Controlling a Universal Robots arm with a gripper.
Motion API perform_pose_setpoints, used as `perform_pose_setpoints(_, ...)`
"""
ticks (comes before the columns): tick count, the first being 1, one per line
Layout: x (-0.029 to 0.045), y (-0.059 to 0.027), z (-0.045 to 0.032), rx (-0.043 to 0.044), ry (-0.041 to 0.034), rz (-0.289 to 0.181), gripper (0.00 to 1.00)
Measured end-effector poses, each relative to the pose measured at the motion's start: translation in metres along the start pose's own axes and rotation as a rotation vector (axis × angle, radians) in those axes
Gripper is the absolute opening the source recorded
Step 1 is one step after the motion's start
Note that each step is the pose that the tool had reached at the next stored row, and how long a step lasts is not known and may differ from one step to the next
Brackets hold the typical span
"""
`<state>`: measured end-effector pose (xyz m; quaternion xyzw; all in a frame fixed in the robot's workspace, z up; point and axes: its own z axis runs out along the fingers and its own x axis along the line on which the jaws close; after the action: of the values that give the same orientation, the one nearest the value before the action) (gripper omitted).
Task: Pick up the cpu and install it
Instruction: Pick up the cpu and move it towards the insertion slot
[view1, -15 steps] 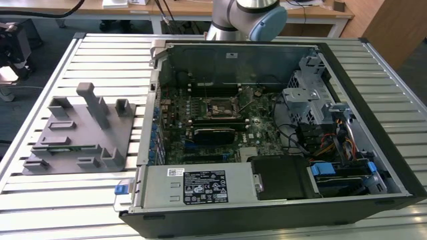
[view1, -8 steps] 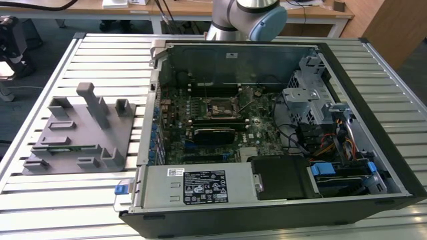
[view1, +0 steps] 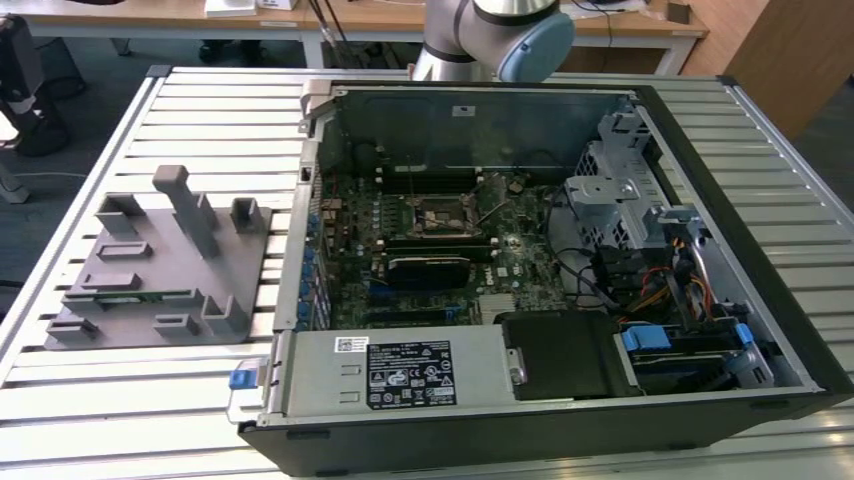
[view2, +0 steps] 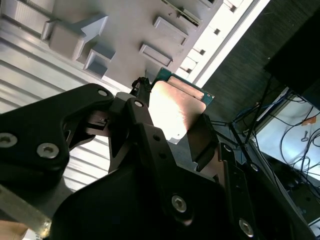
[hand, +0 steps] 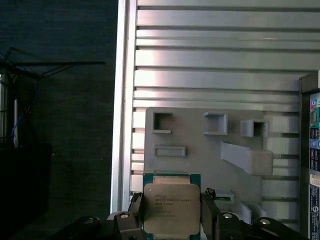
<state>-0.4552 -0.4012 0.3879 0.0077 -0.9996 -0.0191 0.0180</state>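
**Grip state.** Clenched on the cpu (hand: 171, 209): gripper (hand: 171, 218) closed across two opposite edges, with the black fingers (hand: 207, 216) pressing on the thin rim only. Metal lid turned toward the first wrist view, green substrate showing around it. Confirmed in both wrist views.

**Position.** Carried above the grey fixture plate (hand: 200, 145) and the slatted table (hand: 210, 55), apparently lifted free of both. Outside the computer case (view1: 754, 190), which lies at centre and right of the exterior view. Well apart from the socket (view1: 430, 218), found just above centre of that view on the motherboard (view1: 354, 285). Socket apparently empty; latch position not discernible.

**Hazards, as judged from this state.**

1. Slip or rotation within the grip. Cause: narrow contact along smooth thin edges, worsened by a jolt or a fast swing.
2. Impact on entry into the case. Cause: tall side walls, plus the drive cage (view1: 621, 195) and loose cables just beside the socket, toward the exterior view's right.
3. Wrong orientation at the socket. Cause: corner marking not verifiable here. If pressed down while rotated or offset, bent contacts likely.
4. Tilted seating. Cause: release while not parallel to the board, leaving one edge riding on the socket frame.
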Motion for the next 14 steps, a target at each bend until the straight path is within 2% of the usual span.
perform_pose_setpoints(10,0.0008,0.0017,-0.0213,0.0000,-0.0001,0.000,0.54)
perform_pose_setpoints(14,0.0008,0.0021,-0.0252,0.0000,-0.0001,0.000,0.54)
